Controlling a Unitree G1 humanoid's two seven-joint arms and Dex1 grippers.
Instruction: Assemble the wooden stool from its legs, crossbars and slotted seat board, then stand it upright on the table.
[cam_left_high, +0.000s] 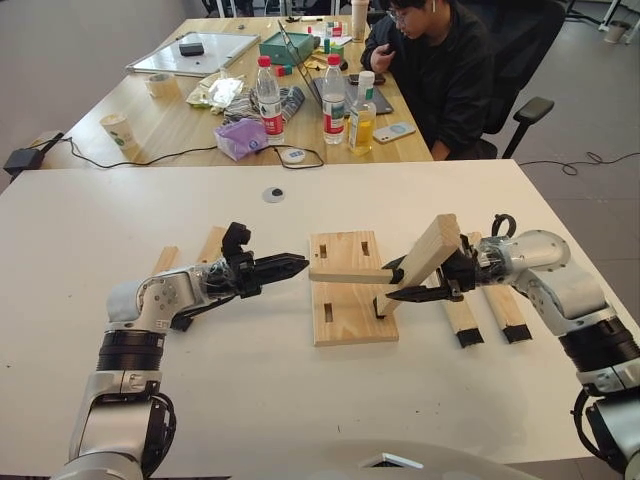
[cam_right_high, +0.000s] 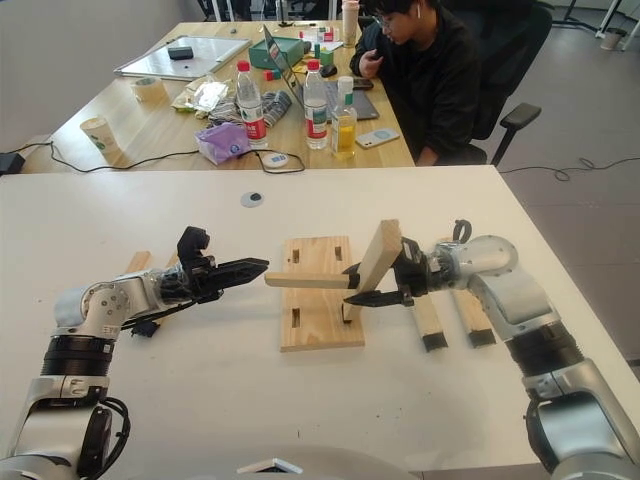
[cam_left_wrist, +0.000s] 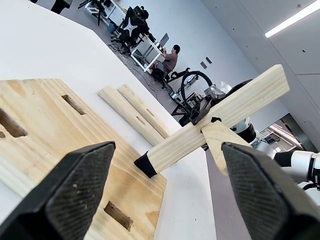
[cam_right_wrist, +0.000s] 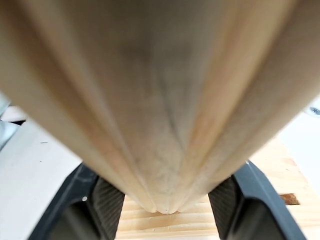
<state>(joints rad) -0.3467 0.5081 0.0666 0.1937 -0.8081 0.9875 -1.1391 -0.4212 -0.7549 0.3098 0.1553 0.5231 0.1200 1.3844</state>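
Board (cam_left_high: 345, 322): flat on desk (cam_left_high: 90, 215), frame centre, slots up.
Right hand (cam_left_high: 396, 282): clamped on tilted leg (cam_left_high: 428, 252), foot at board's right edge; crossbar (cam_left_high: 345, 273) juts left.
Left hand (cam_left_high: 290, 266): wide, empty, beside crossbar tip.
Step, likely: seating leg into slot.
Next: align leg end with slot, left hand steadying crossbar.

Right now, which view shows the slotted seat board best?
Left eye view: the seat board shows from above with its slots. Right eye view matches. Left wrist view gives a slanted part; right wrist view a strip beyond the leg.
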